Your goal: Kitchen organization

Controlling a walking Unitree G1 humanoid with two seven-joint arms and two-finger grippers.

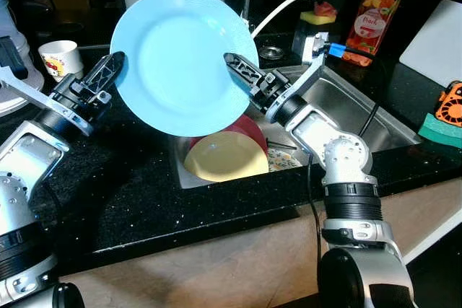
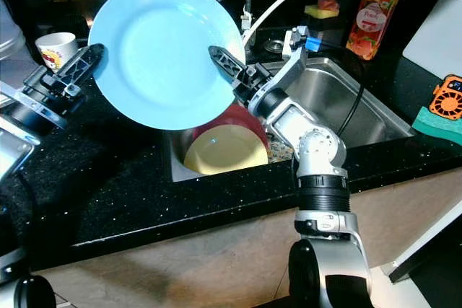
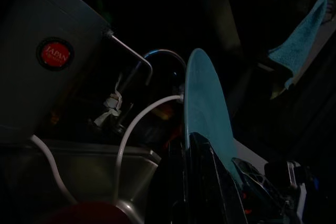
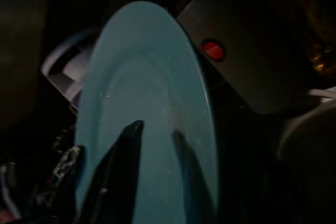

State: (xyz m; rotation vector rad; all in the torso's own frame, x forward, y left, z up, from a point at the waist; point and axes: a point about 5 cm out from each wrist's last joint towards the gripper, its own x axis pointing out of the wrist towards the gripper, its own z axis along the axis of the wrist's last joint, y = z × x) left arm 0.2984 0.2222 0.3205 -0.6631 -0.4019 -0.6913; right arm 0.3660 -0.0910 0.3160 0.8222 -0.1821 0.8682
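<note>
**Light blue plate held by both grippers above the sink**

The right gripper (image 1: 238, 68) is clamped on one edge of a light blue plate (image 1: 180, 59); one finger is seen across the plate's face in the right wrist view, so the rim is taken to be pinched. The left gripper (image 1: 108, 71) is set against the opposite edge, and from the left wrist view it is judged to be gripping the rim as well. The plate is held tilted, nearly upright, between the two grippers.

Below the grippers, in the sink (image 1: 361, 110), two plates are counted: one yellow plate (image 1: 225, 156) resting on one red plate (image 1: 249, 129). Beyond the left gripper stands one small printed cup (image 1: 59, 57). Beyond the right gripper, one soap bottle (image 1: 373, 18) is counted.

The step in hand is judged a hand-over or carrying of the plate. The next move calls for one gripper to let go without the plate slipping.
</note>
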